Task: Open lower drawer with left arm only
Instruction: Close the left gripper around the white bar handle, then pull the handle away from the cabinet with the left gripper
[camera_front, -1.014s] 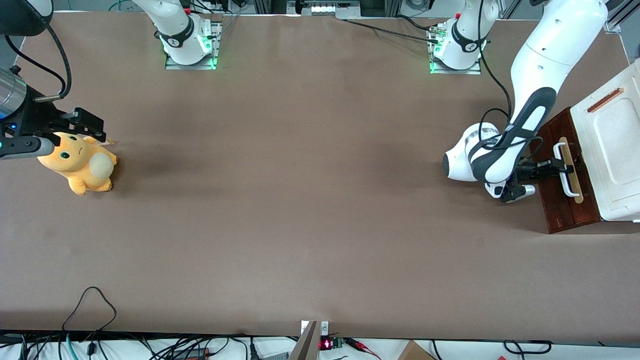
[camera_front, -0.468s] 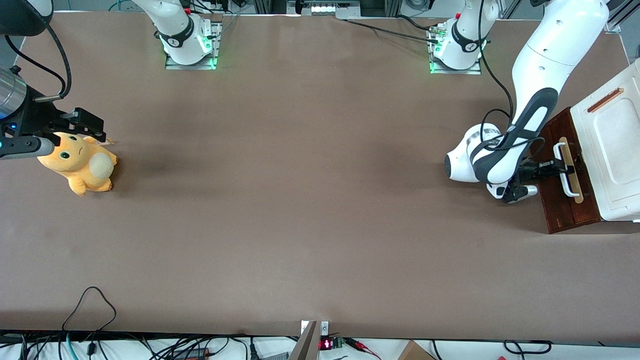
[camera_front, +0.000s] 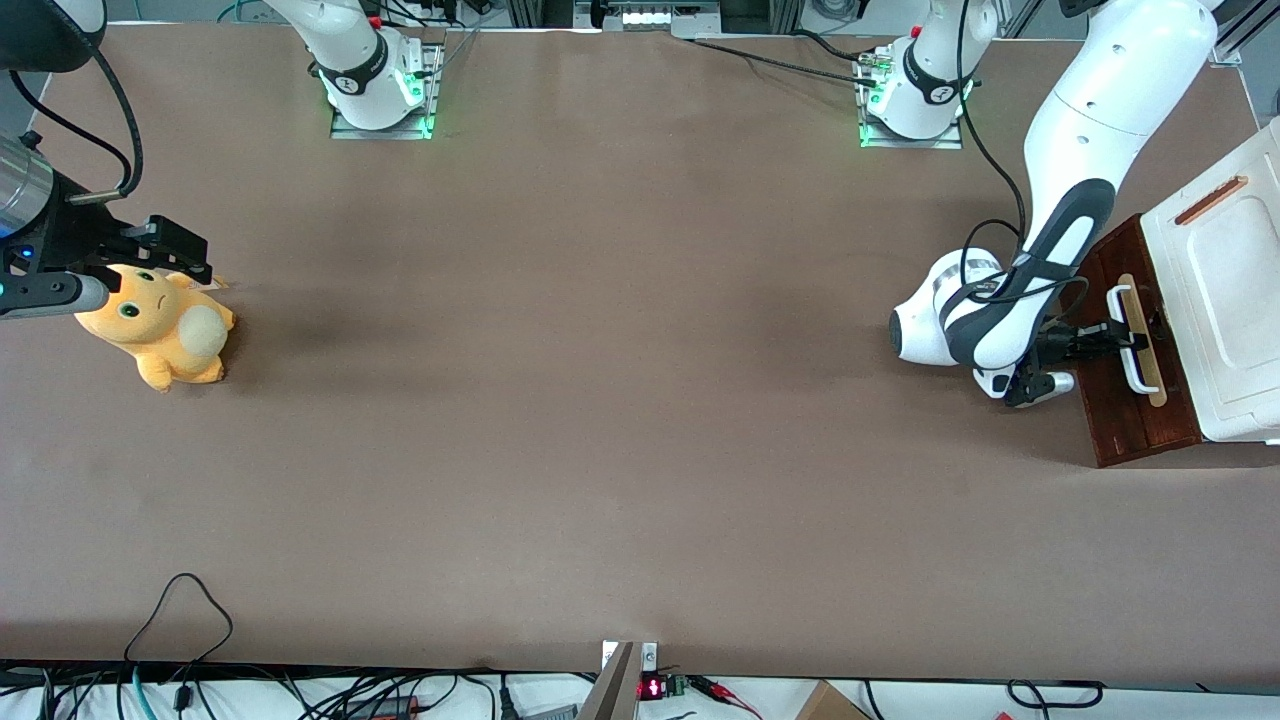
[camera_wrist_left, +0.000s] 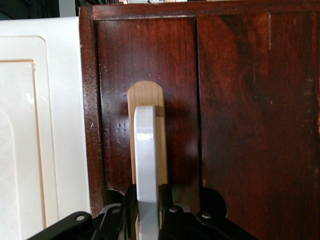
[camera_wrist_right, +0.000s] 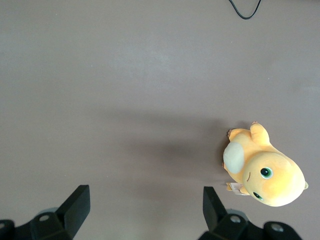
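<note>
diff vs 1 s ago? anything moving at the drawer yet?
Slight only. The left arm moved its wrist a little toward the drawer, but the white loop handle and lower drawer front have not moved yet. The gripper stays at the handle, fingers on either side of it. The white panel and the plush toy have not moved.

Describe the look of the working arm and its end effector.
The left arm is glossy white with rounded links and a dark grey inset along the forearm. A black cable loops around its rounded white wrist. Its base carries a black ring and glows green. The end effector is small and black, at the drawer's white handle.
</note>
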